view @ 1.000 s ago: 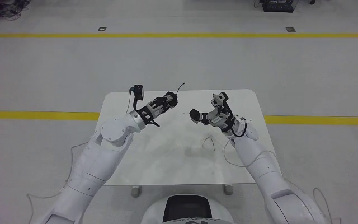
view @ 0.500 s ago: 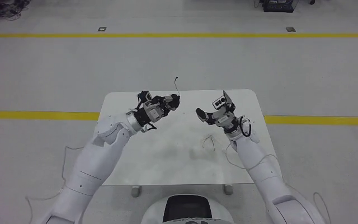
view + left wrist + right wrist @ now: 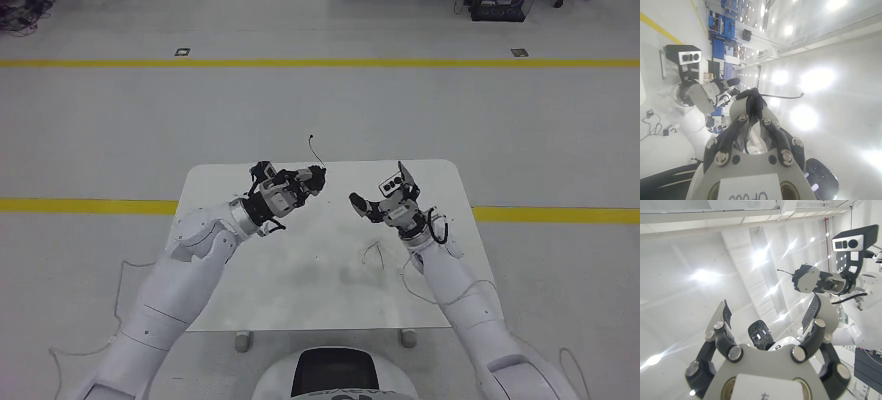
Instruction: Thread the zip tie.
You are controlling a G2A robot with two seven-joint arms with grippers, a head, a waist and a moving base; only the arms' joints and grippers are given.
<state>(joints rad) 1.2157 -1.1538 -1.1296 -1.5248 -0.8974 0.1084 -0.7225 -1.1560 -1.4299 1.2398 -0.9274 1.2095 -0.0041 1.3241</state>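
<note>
Black plastic, thin and slightly curved: the zip tie (image 3: 783,97) was seen pinched at one end between the pressed-together fingers (image 3: 740,106) of the left gripper (image 3: 313,180). That gripper was held in the air above the far part of the white table (image 3: 300,290). The rest of the strap was seen projecting free beyond the gripper, away from the robot, and ending in a small knob at its far tip. No loop had been formed: the strap was a single open length with its two ends well apart.

The right gripper (image 3: 770,308) was held near the left one, also above the table. Its ribbed fingers were spread wide with nothing between them, and the tie was not touched by it. A thin pale strand (image 3: 372,252) was seen lying on the table beneath the right arm; what it was could not be told.

From this, the task was judged to be at an early stage. The tie had been lifted and presented, but the threading itself had not been started. The free end had yet to be grasped, the two ends brought together, and the tail passed through the head.
</note>
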